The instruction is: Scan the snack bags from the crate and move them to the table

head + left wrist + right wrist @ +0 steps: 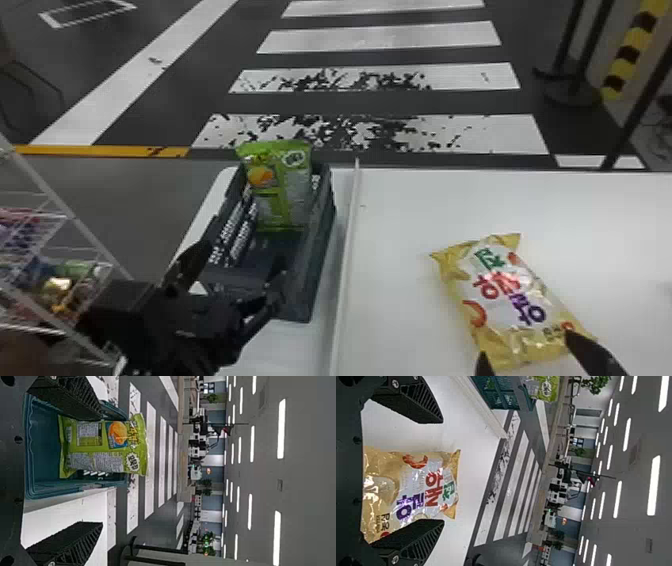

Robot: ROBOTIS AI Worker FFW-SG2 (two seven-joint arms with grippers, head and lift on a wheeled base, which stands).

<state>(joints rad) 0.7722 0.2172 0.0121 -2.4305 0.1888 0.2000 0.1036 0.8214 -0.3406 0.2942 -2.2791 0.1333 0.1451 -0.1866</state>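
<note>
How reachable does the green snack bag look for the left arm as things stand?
Probably yes: the open left gripper faces the green bag, whose top stands above the crate's rim with nothing over it. The side walls could crowd the fingers lower down.

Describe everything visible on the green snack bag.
The green snack bag looks like thin, glossy film, crimped at top and bottom. Its front has a round orange picture in a blue panel, a white badge near the top and blocks of small pale print. It appears sealed and filled. It stands roughly upright in the far part of the dark crate, top end rising above the rim. The crate supports it; the left gripper's open fingers aren't gripping it.
</note>
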